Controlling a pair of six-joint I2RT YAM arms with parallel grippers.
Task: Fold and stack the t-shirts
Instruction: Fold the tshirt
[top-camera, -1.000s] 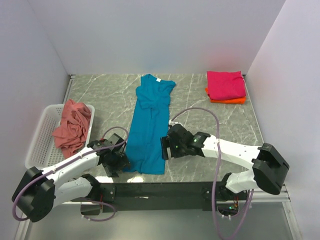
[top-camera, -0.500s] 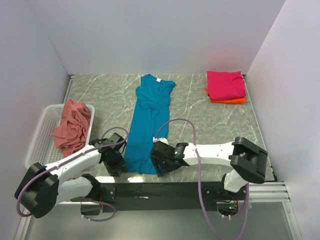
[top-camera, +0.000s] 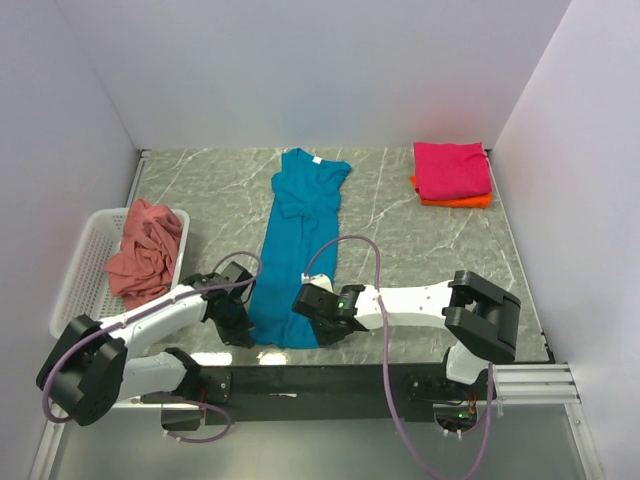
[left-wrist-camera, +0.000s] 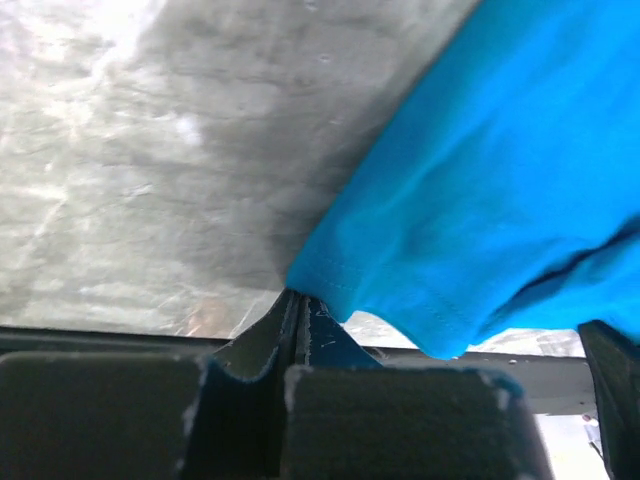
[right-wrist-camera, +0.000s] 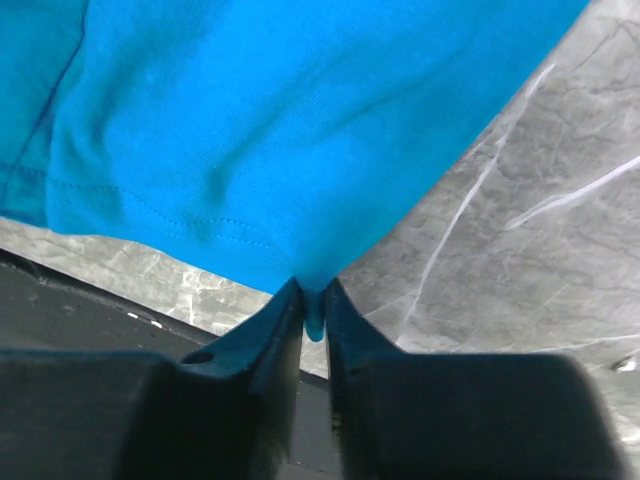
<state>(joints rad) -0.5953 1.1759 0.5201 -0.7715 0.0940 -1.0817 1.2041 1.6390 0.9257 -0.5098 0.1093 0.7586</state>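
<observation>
The teal-blue t-shirt lies folded into a long narrow strip down the middle of the table, collar at the far end. My left gripper is at the strip's near left hem corner. It is shut, and the hem corner sits right at the closed tips. My right gripper is at the near right hem corner, shut on a pinch of teal cloth that shows between its fingers. The salmon-pink t-shirt lies crumpled in the basket. The magenta t-shirt lies folded on the orange one at the far right.
A white mesh basket stands along the left wall. The black front edge of the table runs just in front of both grippers. Grey walls close in the left, right and far sides.
My right arm has swung left to the shirt's near right hem corner. Both grippers have gone from open to shut.
</observation>
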